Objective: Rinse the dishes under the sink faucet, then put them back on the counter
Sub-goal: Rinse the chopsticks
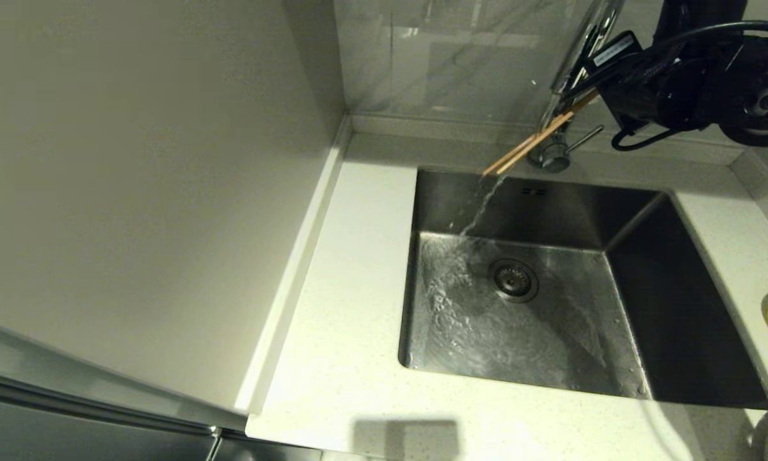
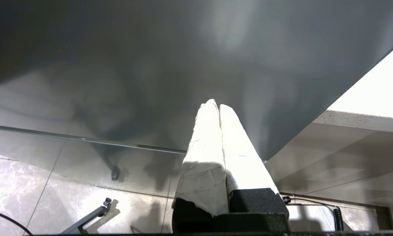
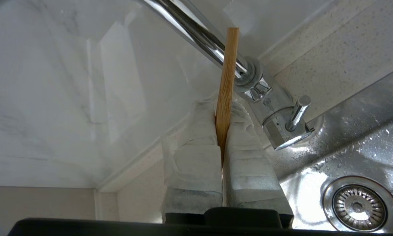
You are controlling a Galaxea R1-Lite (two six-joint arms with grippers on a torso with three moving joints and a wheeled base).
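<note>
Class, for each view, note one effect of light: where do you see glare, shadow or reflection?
Head view: the sink has a shadowed right wall. Left wrist view: the left gripper glares white. Right wrist view: the faucet mirrors highlights beside the chopsticks.

No legible text for you to log: white label (image 1: 616, 48) on right arm cabling carries dark print, unreadable; sink faucet (image 3: 196, 31), sink (image 1: 550, 211), counter (image 1: 352, 269) show no readable markings or brands

Wooden chopsticks (image 1: 530, 145), glossy chrome faucet (image 3: 196, 31)
</note>
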